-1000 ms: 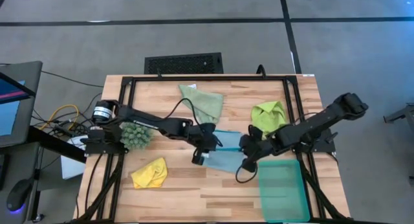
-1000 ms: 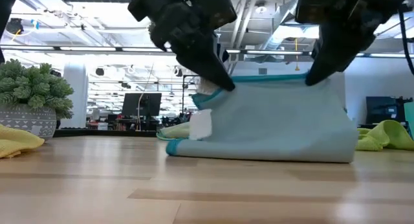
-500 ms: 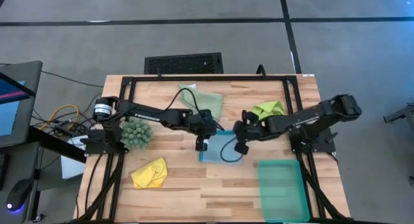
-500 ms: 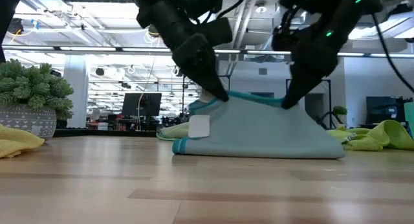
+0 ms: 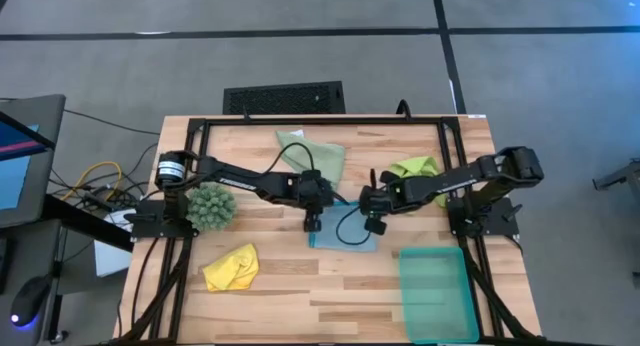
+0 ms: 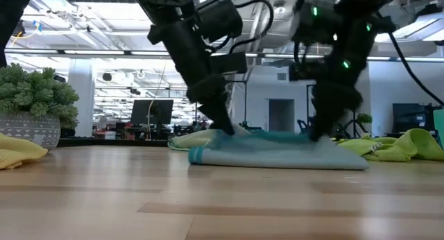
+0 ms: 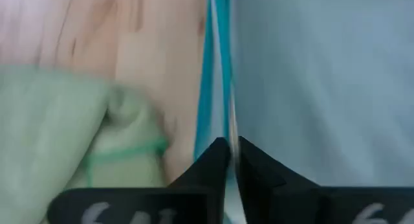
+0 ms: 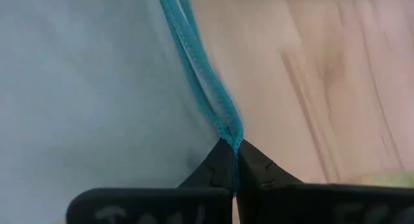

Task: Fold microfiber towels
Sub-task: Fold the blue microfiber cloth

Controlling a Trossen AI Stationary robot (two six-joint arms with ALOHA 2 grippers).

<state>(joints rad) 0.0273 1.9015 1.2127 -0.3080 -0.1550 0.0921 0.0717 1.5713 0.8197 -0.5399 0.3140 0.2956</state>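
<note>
Both claws pinching light blue towel (image 5: 345, 229) edge, folded flat.

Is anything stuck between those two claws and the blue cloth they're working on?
Nothing visible. The left claw and the right claw are each pinched directly on the teal-trimmed edge of the light blue towel.

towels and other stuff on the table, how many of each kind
microfiber towels: 4 — light blue, sage green, lime green, yellow
fuzzy green clump: 1
teal tray: 1
total: 6
</note>
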